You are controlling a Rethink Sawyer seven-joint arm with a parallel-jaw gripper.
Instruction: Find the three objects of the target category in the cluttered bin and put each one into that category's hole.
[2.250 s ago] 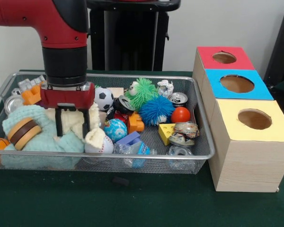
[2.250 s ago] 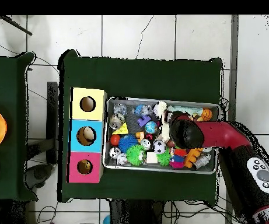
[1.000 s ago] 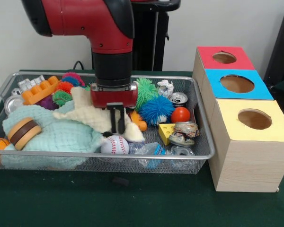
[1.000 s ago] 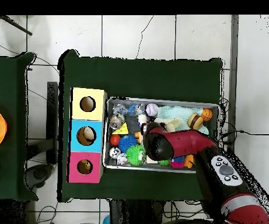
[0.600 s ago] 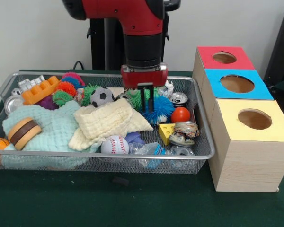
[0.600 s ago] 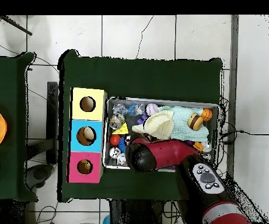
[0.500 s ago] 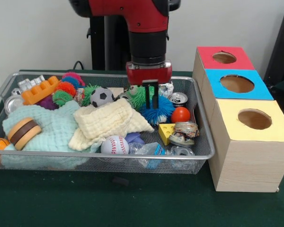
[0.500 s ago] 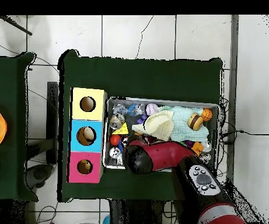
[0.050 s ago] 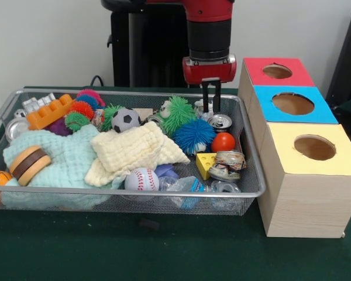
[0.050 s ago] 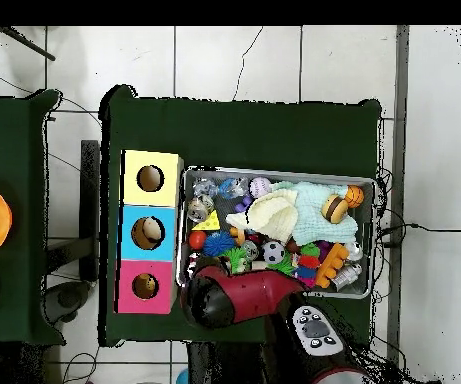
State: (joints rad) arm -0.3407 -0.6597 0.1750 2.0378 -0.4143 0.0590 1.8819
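The gripper (image 9: 210,110) hangs over the far right corner of the wire bin (image 9: 164,193), its two thin fingers (image 9: 205,96) drawn close together with nothing between them. Just below its tips sits a silver can (image 9: 220,122), and right beside that, a little nearer me, a red ball (image 9: 223,141). To the gripper's one side lie the blue spiky ball (image 9: 193,134) and green spiky ball (image 9: 178,111); beyond them a cream cloth (image 9: 131,151). On the other side stands the box row, the red-topped hole (image 9: 277,71) closest to the gripper.
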